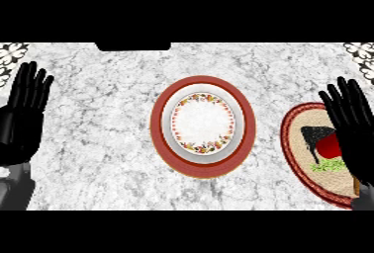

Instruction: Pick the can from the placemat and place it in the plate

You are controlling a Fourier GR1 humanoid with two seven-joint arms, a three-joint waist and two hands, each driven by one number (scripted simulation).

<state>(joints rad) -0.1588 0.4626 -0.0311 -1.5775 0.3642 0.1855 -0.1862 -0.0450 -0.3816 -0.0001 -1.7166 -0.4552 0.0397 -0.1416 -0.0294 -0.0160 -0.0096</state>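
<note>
Hovering open, right hand (355, 129) overlaps can (330, 147) on placemat (298, 143); label unreadable.

A grey-white marble counter (110, 148) fills the view; patterned tiles (13, 49) show at 10 and 2 o'clock.

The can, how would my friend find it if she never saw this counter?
Start at the big red-rimmed plate in the middle of the marble counter, then look right to the round woven placemat with a red border. The can lies on it, partly behind the right robot hand. It is the red thing there.
</note>
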